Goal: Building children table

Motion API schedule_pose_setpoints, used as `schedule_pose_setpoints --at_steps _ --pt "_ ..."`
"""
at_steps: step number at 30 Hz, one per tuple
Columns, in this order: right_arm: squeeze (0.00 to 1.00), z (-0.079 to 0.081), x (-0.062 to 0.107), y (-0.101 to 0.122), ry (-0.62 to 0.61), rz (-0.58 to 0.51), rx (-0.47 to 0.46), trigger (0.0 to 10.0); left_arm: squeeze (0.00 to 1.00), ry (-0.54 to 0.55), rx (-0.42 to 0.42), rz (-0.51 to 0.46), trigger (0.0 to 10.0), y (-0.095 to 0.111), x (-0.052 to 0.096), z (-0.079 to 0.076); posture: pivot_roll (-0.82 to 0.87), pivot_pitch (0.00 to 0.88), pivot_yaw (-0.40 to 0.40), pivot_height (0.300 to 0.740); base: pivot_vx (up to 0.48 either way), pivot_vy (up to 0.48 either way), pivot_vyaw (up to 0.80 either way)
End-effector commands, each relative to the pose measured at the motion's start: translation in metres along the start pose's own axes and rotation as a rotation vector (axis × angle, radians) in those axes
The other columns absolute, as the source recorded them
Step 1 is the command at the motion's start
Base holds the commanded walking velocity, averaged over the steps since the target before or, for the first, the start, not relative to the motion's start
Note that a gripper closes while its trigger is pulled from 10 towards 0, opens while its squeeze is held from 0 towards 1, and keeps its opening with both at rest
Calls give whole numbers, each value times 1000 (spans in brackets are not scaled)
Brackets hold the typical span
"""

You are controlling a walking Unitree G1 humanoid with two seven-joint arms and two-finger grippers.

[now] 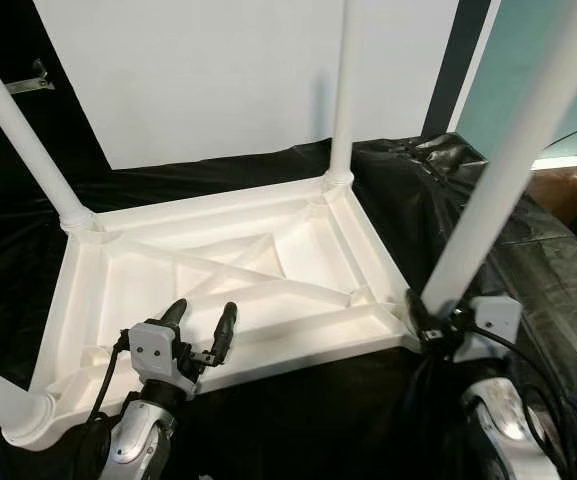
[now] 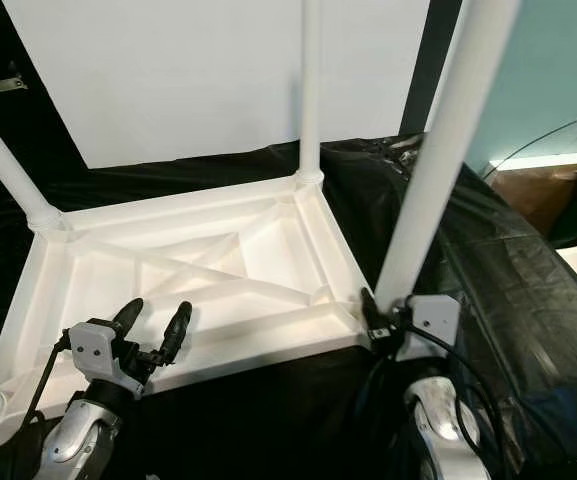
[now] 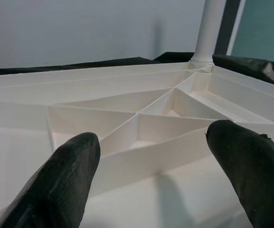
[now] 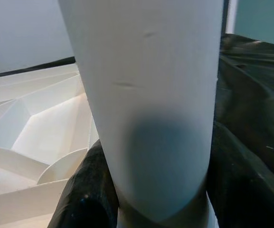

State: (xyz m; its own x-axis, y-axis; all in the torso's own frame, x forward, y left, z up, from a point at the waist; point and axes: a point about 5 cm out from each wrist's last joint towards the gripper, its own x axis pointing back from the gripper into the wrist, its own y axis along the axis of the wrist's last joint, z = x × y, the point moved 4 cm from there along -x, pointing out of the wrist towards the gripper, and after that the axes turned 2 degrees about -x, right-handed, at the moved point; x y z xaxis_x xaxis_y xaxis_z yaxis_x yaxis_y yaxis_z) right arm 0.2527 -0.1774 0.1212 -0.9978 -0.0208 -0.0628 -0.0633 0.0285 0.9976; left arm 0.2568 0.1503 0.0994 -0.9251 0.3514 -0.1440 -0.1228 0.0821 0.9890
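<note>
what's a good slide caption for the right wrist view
Right pincer clamped around a white table leg near its base, above the upturned white tabletop on black sheeting.

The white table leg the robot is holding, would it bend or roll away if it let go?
The leg looks like a stiff, smooth plastic tube, so probably no bending, though maybe slippery. The right gripper grips it near the tabletop corner; if seated there, it likely stays standing. Loose, its round shape would roll.

Perhaps a staged test room: black sheeting (image 1: 508, 230), white backdrop panel (image 1: 228, 70).
</note>
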Motion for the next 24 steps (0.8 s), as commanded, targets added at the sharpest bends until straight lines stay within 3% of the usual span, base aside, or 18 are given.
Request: schedule_pose_setpoints --at_steps 1,9,10,15,16,17,18,22,23,24 --pt "0 -15 8 -13 -88 69 9 0 0 -212 7 10 10000 -2 2 -19 -100 21 27 740 0 0 0" --pt "0 -14 11 -5 -92 56 24 0 0 -231 16 -1 10000 1 -4 -27 -114 24 22 740 0 0 0" --pt "0 -10 10 -3 -70 52 34 9843 0 -233 18 -4 10000 2 -5 -29 -111 24 20 740 0 0 0" --pt "0 1 4 0 -9 41 63 10000 0 -259 2 -10 10000 6 -9 -32 -97 27 15 740 0 0 0" --pt "992 2 2 2 -1 32 61 10000 133 -275 -13 -11 10000 8 -11 -30 -89 29 13 740 0 0 0" --pt "992 2 2 2 -1 32 61 10000 133 -275 -13 -11 10000 8 -11 -30 -89 29 13 740 0 0 0" --pt "1000 3 1 3 6 26 53 10000 973 -282 -18 -13 10000 11 -13 -26 -89 29 13 740 0 0 0" --pt "1000 9 -1 6 42 20 42 10000 1000 -315 15 -19 10000 17 -17 -19 -83 28 10 740 0 0 0" --pt "0 13 -2 6 67 22 39 10000 1000 -370 42 -21 10000 21 -15 -23 -74 27 9 740 0 0 0" --pt "0 16 -2 6 84 23 38 10000 1000 -411 59 -22 10000 24 -14 -27 -74 27 9 740 0 0 0"
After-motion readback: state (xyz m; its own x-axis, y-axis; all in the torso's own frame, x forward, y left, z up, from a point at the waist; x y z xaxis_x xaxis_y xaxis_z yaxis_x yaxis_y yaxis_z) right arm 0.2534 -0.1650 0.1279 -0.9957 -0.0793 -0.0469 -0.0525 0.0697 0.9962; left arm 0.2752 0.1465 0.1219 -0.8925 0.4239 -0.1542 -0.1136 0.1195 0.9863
